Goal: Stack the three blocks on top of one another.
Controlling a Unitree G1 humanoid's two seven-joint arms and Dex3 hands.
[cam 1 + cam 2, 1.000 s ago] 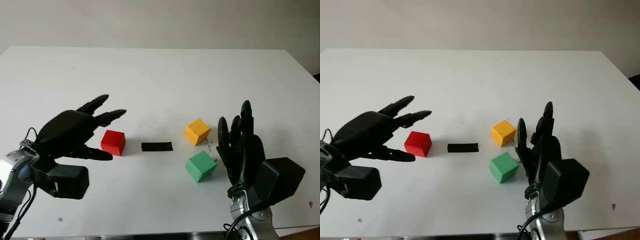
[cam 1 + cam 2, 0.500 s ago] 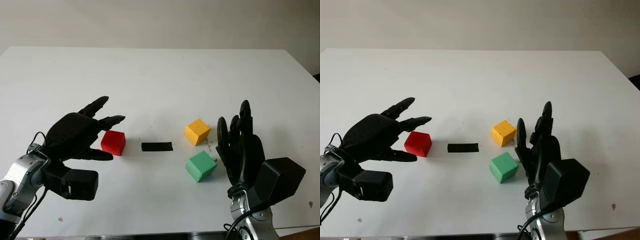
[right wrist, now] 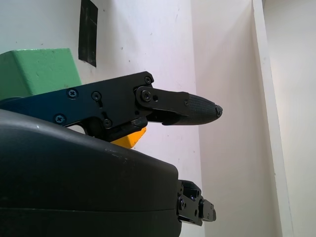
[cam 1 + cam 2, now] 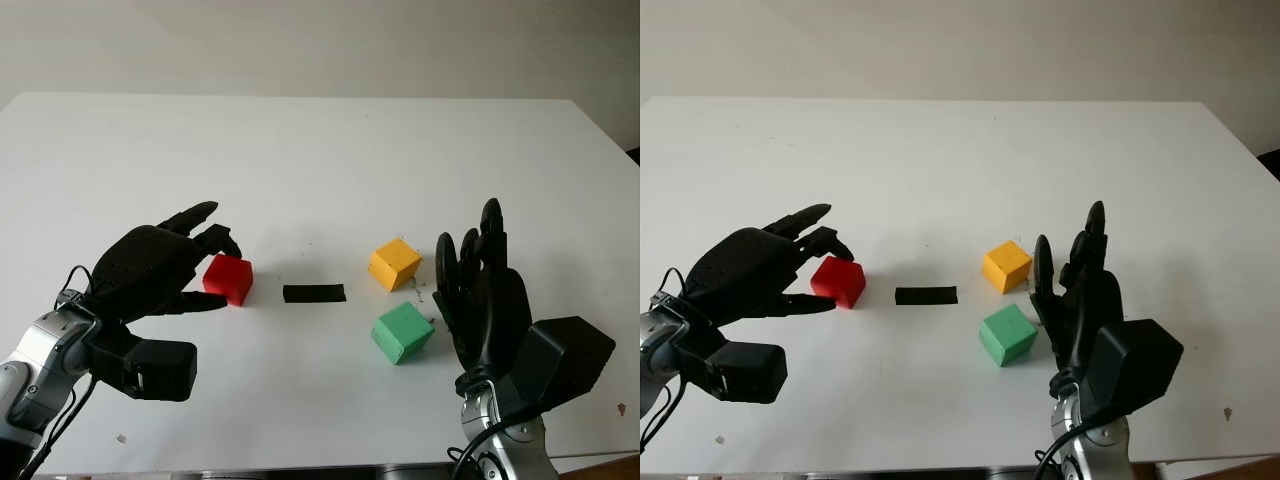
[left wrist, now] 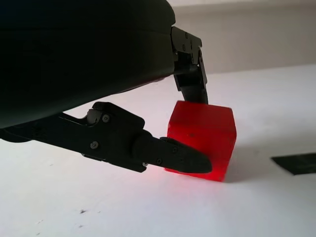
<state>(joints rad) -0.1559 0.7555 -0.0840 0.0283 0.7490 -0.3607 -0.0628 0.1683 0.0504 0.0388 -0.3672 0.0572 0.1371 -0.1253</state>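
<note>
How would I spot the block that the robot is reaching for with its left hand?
On the white table, find the short black strip near the middle. The red block sits on the table just to its left, with the left hand closing around it. It is the only red block; the yellow and green ones lie right of the strip.

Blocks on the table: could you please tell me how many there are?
3. The red block sits between the left hand's fingers; the yellow block and the green block lie beside the open right hand. None stacked.
</note>
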